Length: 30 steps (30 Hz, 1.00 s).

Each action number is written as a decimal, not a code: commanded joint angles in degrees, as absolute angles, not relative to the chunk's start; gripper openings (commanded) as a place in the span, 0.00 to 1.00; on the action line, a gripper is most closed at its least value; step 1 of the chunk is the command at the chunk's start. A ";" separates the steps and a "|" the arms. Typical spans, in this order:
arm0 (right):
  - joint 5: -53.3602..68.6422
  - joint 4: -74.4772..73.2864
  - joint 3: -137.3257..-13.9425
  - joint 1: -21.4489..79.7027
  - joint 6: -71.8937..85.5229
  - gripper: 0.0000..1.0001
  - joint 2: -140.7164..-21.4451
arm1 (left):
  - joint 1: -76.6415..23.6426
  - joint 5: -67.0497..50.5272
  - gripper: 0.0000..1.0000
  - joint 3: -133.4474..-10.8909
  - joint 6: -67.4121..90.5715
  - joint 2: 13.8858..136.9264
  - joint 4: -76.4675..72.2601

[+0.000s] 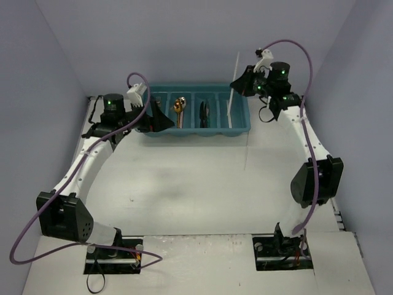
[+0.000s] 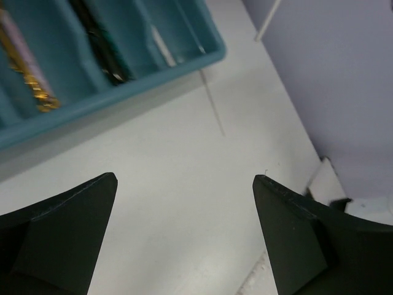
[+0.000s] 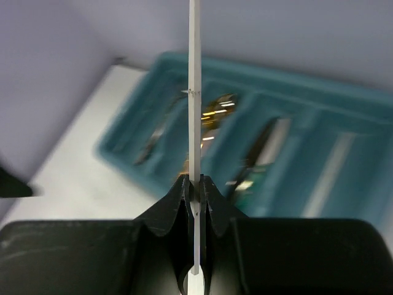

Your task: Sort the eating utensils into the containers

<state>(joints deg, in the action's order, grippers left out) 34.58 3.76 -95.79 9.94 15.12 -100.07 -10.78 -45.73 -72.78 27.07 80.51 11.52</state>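
Observation:
The teal tray (image 1: 243, 128) lies at the far middle of the table. Its compartments hold a gold spoon (image 1: 178, 106), black knives (image 1: 204, 114) and a pale stick (image 1: 229, 115). My right gripper (image 1: 241, 83) hovers over the tray's far right corner, shut on a white chopstick (image 1: 237, 64) that points up and away. In the right wrist view the chopstick (image 3: 194, 92) stands clamped between the jaws of the gripper (image 3: 194, 181), above the tray (image 3: 116, 150). My left gripper (image 1: 161, 120) is open and empty at the tray's near left. It shows over bare table in the left wrist view (image 2: 184, 177).
The chopstick's thin shadow lies on the table just in front of the tray's right end, and shows in the left wrist view (image 2: 213, 107). Lavender walls enclose the table on three sides. The tray's near rim (image 2: 123, 92) runs beside the left gripper.

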 commanded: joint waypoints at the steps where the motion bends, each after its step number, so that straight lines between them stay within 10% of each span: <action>1: 23.49 -5.57 -103.78 9.14 -1.27 0.00 -106.97 | -9.98 -30.13 0.92 -75.67 17.46 76.21 21.55; 17: 17.57 -5.78 -113.83 8.88 -3.69 0.00 -125.54 | -10.13 -16.60 0.92 -70.53 17.05 72.56 27.51; 22: 17.96 -5.89 -114.32 8.67 -1.40 0.46 -125.68 | -10.20 -16.31 0.92 -69.97 16.75 72.43 27.51; 30: 17.26 -7.77 -109.02 8.17 4.94 0.45 -110.32 | -10.20 -15.88 0.92 -71.62 17.16 73.97 27.46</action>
